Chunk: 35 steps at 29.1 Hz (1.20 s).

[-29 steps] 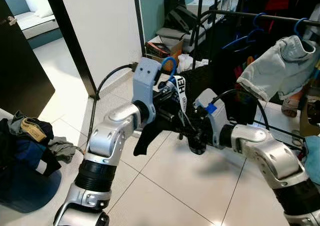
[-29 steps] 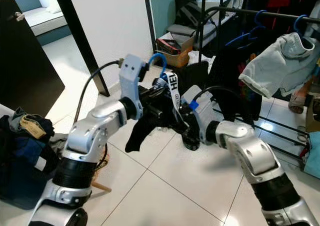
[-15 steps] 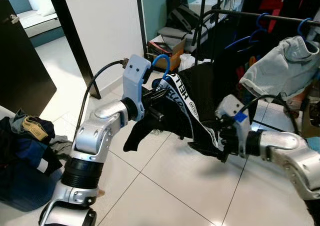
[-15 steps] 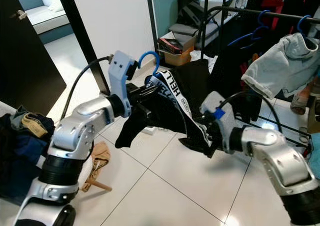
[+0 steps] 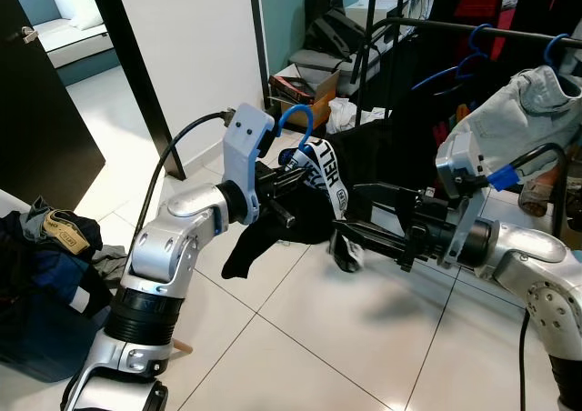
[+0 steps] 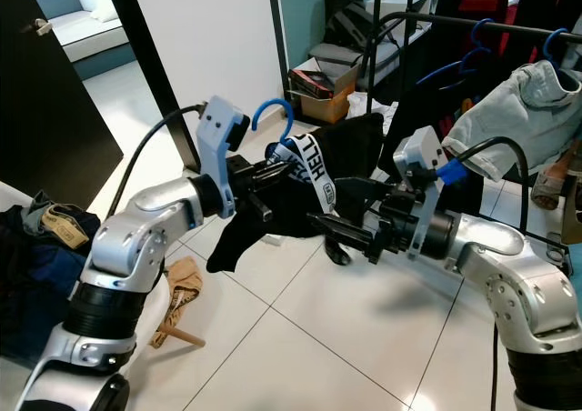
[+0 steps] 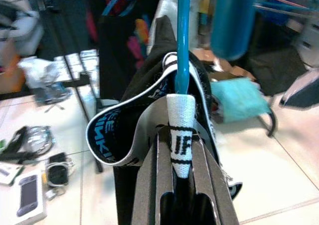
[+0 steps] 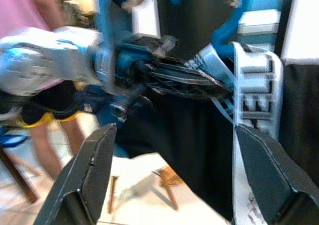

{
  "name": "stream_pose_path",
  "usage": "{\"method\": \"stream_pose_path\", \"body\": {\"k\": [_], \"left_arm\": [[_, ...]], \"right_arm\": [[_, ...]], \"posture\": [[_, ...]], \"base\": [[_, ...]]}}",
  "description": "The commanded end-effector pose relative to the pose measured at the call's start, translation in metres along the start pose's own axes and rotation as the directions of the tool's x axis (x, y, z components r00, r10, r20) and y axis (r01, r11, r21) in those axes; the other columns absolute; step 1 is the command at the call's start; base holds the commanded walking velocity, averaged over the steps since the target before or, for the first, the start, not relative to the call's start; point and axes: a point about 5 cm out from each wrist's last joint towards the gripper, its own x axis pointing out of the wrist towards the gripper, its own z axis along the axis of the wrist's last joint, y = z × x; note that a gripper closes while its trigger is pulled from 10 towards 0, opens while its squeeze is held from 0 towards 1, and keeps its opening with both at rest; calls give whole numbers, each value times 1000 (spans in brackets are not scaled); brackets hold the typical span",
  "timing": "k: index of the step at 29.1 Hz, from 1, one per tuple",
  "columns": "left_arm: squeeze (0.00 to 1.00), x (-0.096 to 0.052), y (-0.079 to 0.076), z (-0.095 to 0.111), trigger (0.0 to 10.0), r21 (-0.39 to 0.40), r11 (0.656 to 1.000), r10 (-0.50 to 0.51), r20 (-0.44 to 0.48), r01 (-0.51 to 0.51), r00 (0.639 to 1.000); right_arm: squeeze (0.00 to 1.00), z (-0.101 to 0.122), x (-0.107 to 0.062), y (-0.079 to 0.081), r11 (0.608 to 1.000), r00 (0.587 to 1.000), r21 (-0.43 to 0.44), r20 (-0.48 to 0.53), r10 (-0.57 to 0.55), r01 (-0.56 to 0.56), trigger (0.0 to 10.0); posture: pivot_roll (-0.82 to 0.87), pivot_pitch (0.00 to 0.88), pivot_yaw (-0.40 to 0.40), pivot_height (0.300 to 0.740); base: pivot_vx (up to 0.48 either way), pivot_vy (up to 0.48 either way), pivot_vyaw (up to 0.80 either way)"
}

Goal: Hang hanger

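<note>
Black steel clothes rail (image 5: 509, 35) crosses the upper right, well apart from the blue hanger (image 5: 293, 120) I must hook over it. Half a second ago my right gripper (image 5: 350, 225) pinched the black garment's (image 5: 305, 215) hem; now it has let go, fingers spread wide just beside the cloth, but the waistband still hangs loose, so dressing isn't finished. My left gripper (image 7: 180, 150) stays pressed together on the hanger's neck and the white lettered waistband (image 5: 329, 170).

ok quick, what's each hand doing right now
Left hand: shut on the blue plastic hanger carrying the black garment with white lettered waistband.
Right hand: open, holding nothing.
</note>
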Motion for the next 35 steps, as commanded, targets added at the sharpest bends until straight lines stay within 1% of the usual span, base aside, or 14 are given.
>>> {"method": "stream_pose_path", "body": {"k": [1, 2, 3, 4, 5, 13, 19, 21, 22, 25, 26, 28, 29, 35], "left_arm": [[0, -11, 4, 1, 0, 63, 997, -52, -16, 53, 999], [0, -11, 4, 1, 0, 63, 997, -52, -16, 53, 999], [0, -18, 5, 0, 0, 106, 988, -112, -48, 116, 993], [0, -18, 5, 0, 0, 106, 988, -112, -48, 116, 993], [0, -25, 6, -2, 0, 150, 972, -168, -95, 181, 981], [0, -41, -2, -9, 0, 226, 884, -357, -239, 409, 903], [0, -33, -29, -16, 275, 238, 779, -514, -287, 580, 809], [0, -33, -29, -16, 275, 238, 779, -514, -287, 580, 809], [0, -27, -36, -16, 1765, 241, 760, -539, -285, 604, 792], [0, -24, -41, -16, 2706, 245, 745, -558, -281, 621, 781], [0, -21, -43, -14, 8549, 250, 740, -567, -269, 625, 779], [0, -21, -43, -14, 8549, 250, 740, -567, -269, 625, 779], [0, -19, -44, -12, 10000, 262, 738, -567, -259, 622, 782], [0, -19, -39, -6, 10000, 291, 730, -567, -250, 619, 785]], "right_arm": [[1000, 15, -14, 1, 997, 999, -67, 17, 37, -35, 10000], [1000, 15, -14, 1, 997, 999, -67, 17, 37, -35, 10000], [718, 27, -28, -6, 993, 1000, -117, 3, 19, -18, 10000], [718, 27, -28, -6, 993, 1000, -117, 3, 19, -18, 10000], [0, 40, -43, -12, 985, 1000, -171, -25, -5, 0, 10000], [0, 62, -64, -20, 945, 967, -322, -251, -34, -51, 10000], [0, 58, -45, -16, 909, 899, -337, -429, 83, -245, 10000], [0, 58, -45, -16, 909, 899, -337, -429, 83, -245, 10000], [0, 53, -35, -13, 895, 872, -316, -469, 140, -313, 10000], [0, 48, -28, -9, 882, 847, -292, -497, 190, -370, 10000], [0, 42, -22, -8, 874, 827, -266, -514, 228, -407, 10000], [0, 42, -22, -8, 874, 827, -266, -514, 228, -407, 10000], [0, 37, -18, -6, 867, 807, -243, -532, 255, -434, 10000], [0, 21, -14, -3, 839, 722, -157, -606, 335, -521, 10000]], "posture": [[-88, 0, 81, 740], [-88, 0, 81, 740], [-87, 0, 82, 740], [-87, 0, 82, 740], [-88, 0, 83, 740], [-94, 0, 90, 740], [-113, 0, 99, 740], [-113, 0, 99, 740], [-115, 0, 100, 740], [-115, 0, 97, 740], [-115, 0, 95, 740], [-115, 0, 95, 740], [-115, 0, 94, 740], [-111, 0, 90, 740]], "base": [[0, 0, 0], [0, 0, 0], [0, 0, 0], [0, 0, 0], [0, 0, 0], [0, 0, 0], [0, 0, 0], [0, 0, 0], [0, 0, 0], [0, 0, 0], [0, 0, 0], [0, 0, 0], [0, 0, 0], [0, 0, 0]]}}
